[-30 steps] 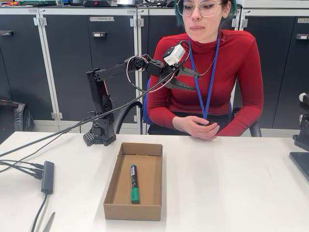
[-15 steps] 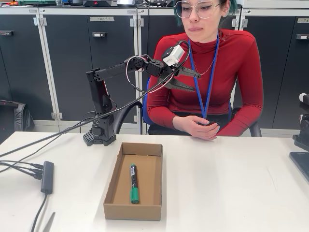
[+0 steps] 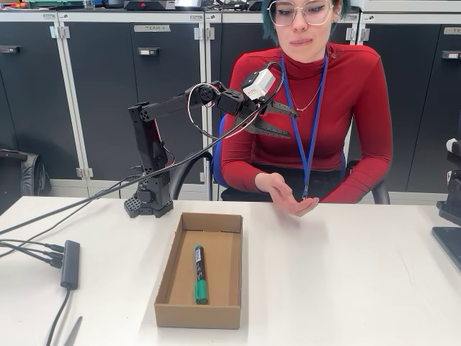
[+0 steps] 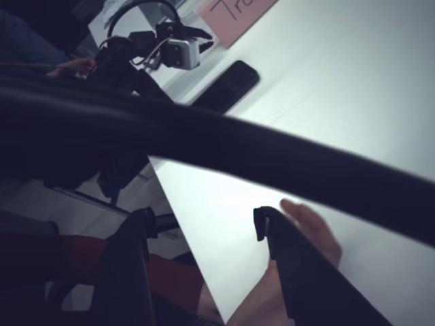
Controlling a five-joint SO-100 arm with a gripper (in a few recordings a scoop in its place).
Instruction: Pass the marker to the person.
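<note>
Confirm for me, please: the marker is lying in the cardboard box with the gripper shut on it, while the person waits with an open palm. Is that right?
Not quite. The marker does lie in the cardboard box, and the person's hand is palm up, but the gripper is not on it. The fixed view shows it raised near the person's chest, open and empty.

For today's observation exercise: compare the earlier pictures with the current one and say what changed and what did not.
The person unclasped their hands; one hand now lies palm up at the table edge, and the head tilted slightly. The gripper stayed raised and open, empty. The marker stayed in the box.
</note>
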